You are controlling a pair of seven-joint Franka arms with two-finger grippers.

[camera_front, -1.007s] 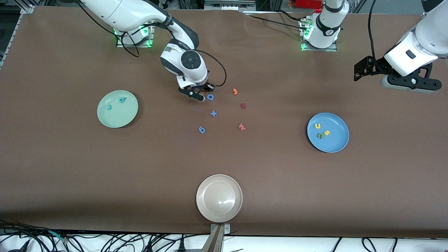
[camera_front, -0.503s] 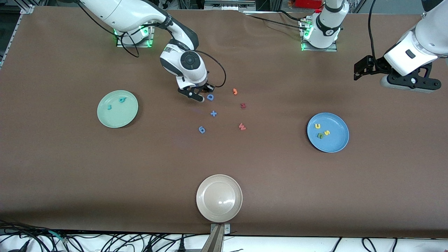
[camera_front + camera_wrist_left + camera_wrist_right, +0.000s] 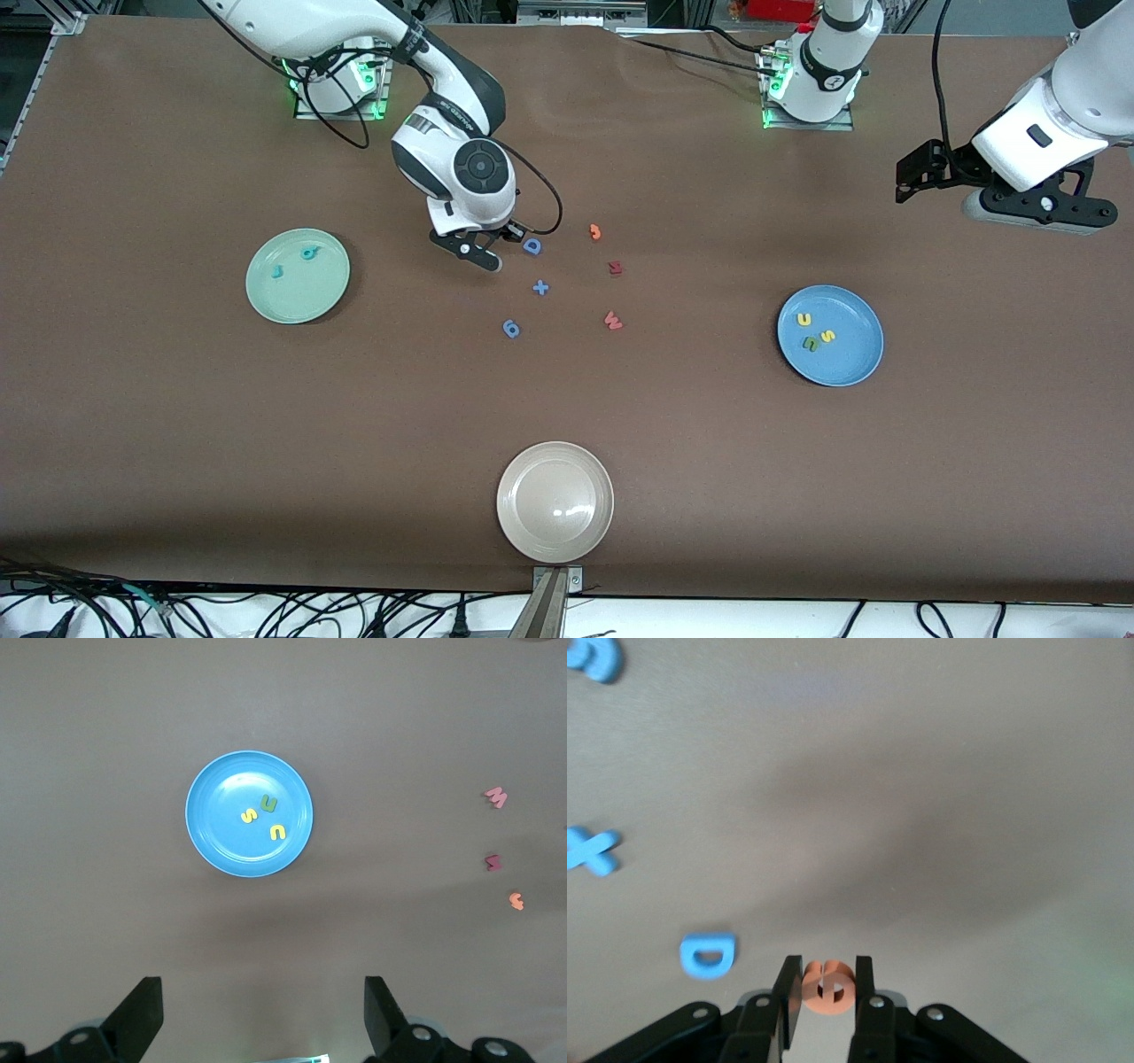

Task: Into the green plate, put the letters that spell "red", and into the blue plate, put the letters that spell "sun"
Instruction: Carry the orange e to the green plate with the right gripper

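Observation:
My right gripper (image 3: 826, 970) is shut on the orange "e" (image 3: 828, 988), pinched between both fingers. It hangs just above the table beside the blue "D" (image 3: 532, 246); the front view shows this gripper (image 3: 481, 254) but not the "e". The green plate (image 3: 301, 301) holds the teal "r" (image 3: 277, 271) and teal "d" (image 3: 308, 253). The blue plate (image 3: 846, 359) holds the yellow "u" (image 3: 804, 320), green "n" (image 3: 810, 344) and yellow "s" (image 3: 828, 336). My left gripper (image 3: 263, 1010) waits open and empty, high up at the left arm's end of the table, looking down on the blue plate (image 3: 221, 833).
Loose pieces lie mid-table: a blue plus (image 3: 540, 287), a blue "6" (image 3: 511, 329), an orange hooked piece (image 3: 595, 232), a dark red "M" (image 3: 616, 268) and a red "W" (image 3: 612, 320). A beige plate (image 3: 509, 523) sits near the table's front edge.
The right gripper, still shut on the "e", has drifted away from the blue "D" toward the green plate. The left arm has not moved.

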